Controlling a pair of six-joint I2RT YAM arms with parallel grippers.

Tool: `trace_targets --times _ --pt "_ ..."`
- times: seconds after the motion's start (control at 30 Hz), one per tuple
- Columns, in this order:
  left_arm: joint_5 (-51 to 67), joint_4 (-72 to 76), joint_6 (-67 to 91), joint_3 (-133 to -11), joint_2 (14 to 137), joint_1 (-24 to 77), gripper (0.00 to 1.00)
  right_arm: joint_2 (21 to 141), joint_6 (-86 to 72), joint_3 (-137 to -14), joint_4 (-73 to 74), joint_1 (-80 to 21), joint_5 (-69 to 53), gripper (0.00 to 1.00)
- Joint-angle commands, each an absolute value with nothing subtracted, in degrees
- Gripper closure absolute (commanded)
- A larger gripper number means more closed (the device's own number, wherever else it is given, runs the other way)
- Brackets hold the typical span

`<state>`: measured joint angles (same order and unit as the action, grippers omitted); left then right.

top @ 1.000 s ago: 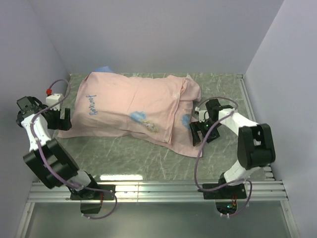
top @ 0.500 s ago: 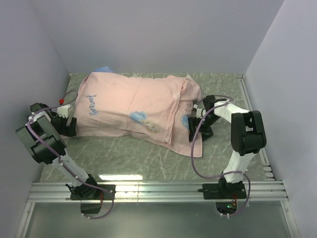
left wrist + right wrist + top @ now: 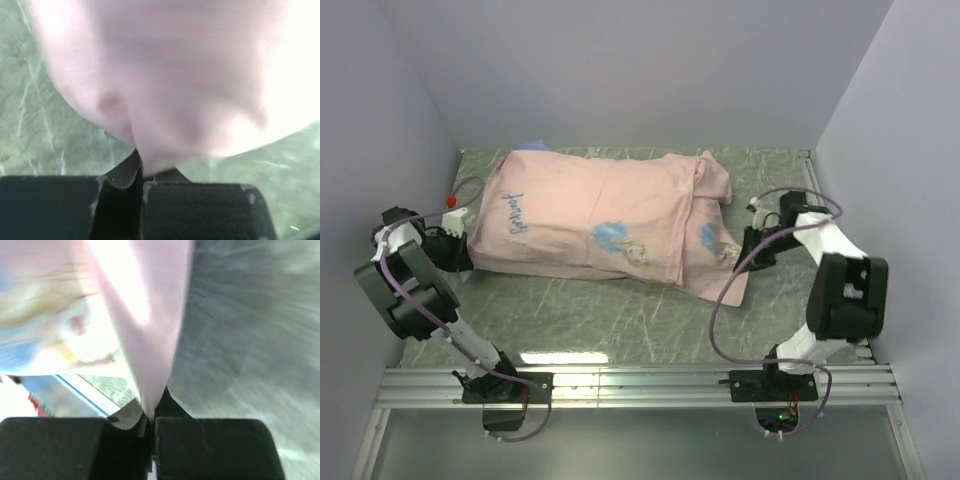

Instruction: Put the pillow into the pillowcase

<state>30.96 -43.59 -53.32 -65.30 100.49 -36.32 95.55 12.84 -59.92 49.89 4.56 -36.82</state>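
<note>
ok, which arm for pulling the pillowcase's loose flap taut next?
Right, likely: the right gripper is shut on the pillowcase flap on that side; the left gripper pinches the opposite end.

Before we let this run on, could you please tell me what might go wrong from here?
The left end effector and right end effector each pinch only a thin fold of the pillowcase; pulling apart could slip it free. The right arm's purple cable loops beside the loose flap and might snag it.
</note>
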Motion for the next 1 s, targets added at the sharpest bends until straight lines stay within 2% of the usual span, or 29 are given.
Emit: trace_targets --times 0.0,0.3,0.4,0.53,0.6,0.8,0.97 --pt "41.73 -54.13 -55.19 -71.00 93.52 -37.97 1.00 85.62 17.49 -61.95 53.78 10.01 -39.55 1.00" --pt "55.10 -58.01 -43.17 -86.12 86.75 -40.16 1.00 75.33 13.98 -77.22 53.80 19.06 -54.22 1.00" --pt "60.28 -51.96 -31.94 -90.69 82.98 -42.62 1.00 73.04 9.42 -84.60 51.43 23.72 -59.40 1.00" --pt "64.51 -35.28 -8.68 -92.20 74.47 -49.29 1.00 68.57 0.81 -91.22 46.24 30.57 -65.21 1.00" --pt "64.86 -29.28 -5.11 -92.11 71.82 -52.02 1.00 66.54 -4.29 -92.02 41.87 33.21 -66.18 1.00" --pt "60.49 -22.06 -2.63 -87.19 65.74 -50.46 1.00 61.52 -13.27 -84.39 32.96 32.61 -60.05 1.00" --pt "49.33 -21.19 -9.84 -80.53 68.90 -38.19 1.00 68.72 -10.90 -81.39 32.79 28.22 -47.85 1.00"
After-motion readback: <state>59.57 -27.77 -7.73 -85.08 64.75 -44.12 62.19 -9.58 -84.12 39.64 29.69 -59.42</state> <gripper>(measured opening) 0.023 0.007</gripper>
